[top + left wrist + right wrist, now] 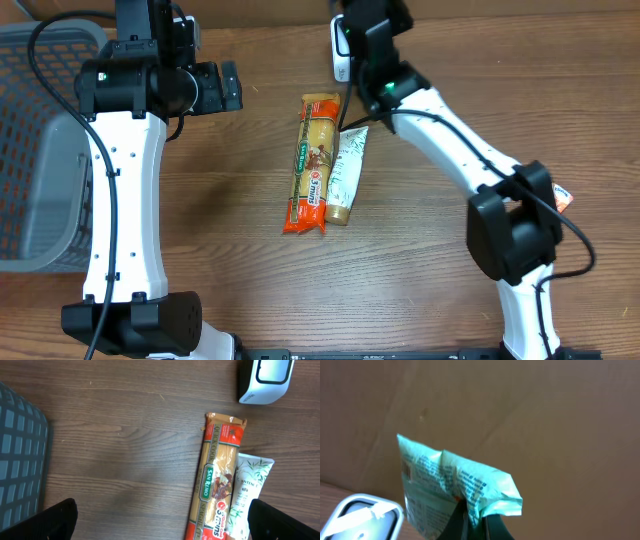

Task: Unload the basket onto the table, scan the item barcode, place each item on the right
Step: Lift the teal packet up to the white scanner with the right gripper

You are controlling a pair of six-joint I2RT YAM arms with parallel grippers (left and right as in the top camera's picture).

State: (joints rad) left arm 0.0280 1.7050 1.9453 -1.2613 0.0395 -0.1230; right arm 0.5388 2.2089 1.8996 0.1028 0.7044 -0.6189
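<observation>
Packet (455, 480), pinched in the right gripper (476, 525), sits askew across the fingertips, crumpled, most of it to the upper left. Scanner (362, 517) lies just beside, lower left. Left gripper (162, 527), spread, appears farther off.

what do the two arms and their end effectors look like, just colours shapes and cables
The left arm and right arm match: smooth white links between chunky black joint housings, thin black cables looping alongside, a small green light near each wrist. The left end effector is black with blocky fingers; the right end effector shows dark narrow fingertips.
</observation>
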